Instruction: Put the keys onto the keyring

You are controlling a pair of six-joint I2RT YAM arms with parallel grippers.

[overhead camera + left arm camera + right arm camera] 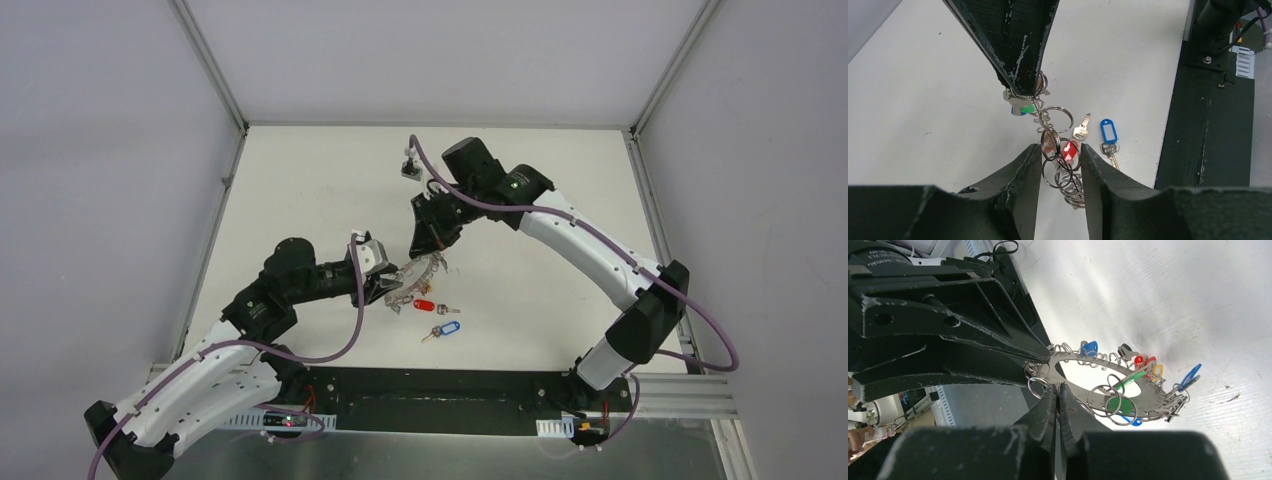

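The keyring (418,272) hangs tilted well above the table, held between both arms. My right gripper (428,252) (1058,386) is shut on its flat grey rim (1153,394), which carries wire loops and green, yellow, red, black and blue tags. My left gripper (388,287) (1060,148) stands open with its fingers on either side of the keyring's loops (1057,116), and a gap shows between the jaws. The two keys lie loose on the table in front: the red-tagged one (423,305) (1070,150) and the blue-tagged one (447,327) (1108,131).
A small white-and-grey object (408,165) on the right arm is its wrist camera. The black base rail (430,400) (1208,150) runs along the near edge, close to the blue-tagged key. White walls enclose the table.
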